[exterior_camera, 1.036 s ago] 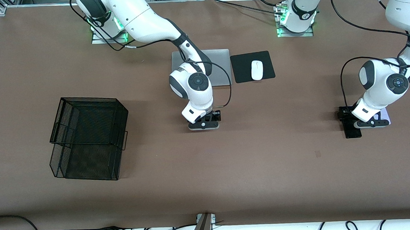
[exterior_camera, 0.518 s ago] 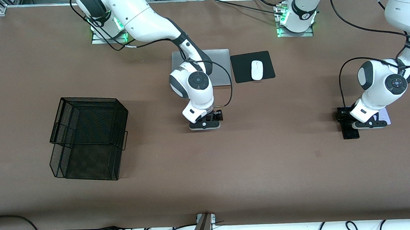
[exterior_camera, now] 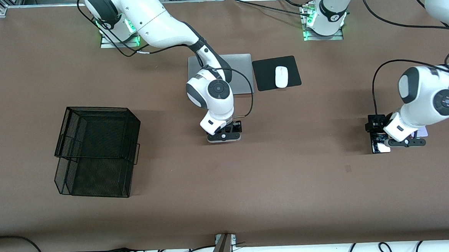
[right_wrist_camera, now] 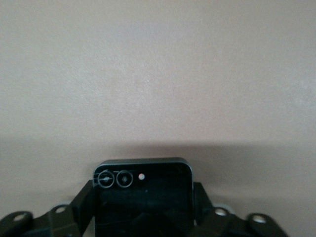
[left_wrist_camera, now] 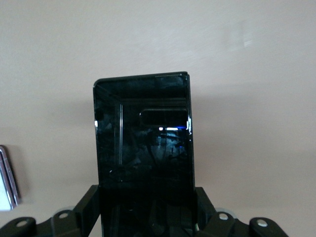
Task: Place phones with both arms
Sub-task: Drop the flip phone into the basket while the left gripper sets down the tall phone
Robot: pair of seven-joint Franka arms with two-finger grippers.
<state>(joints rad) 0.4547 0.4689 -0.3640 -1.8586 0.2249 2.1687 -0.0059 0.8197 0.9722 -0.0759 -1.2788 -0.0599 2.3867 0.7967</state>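
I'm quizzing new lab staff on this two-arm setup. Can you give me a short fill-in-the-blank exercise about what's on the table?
1. The white mouse lies on a ____ pad.
2. The left claw is shut on a long ____ phone.
3. The mesh basket stands toward the ____ arm's end of the table.
4. The right claw grips a phone with ____ round camera lenses.

Missing words: black; black; right; two

On your brown table point(exterior_camera: 290, 199) stand a two-tier black wire-mesh basket point(exterior_camera: 97, 150), a flat grey closed laptop point(exterior_camera: 241, 73) and, beside it, a white mouse point(exterior_camera: 281, 77) on a black square mousepad point(exterior_camera: 264, 74).
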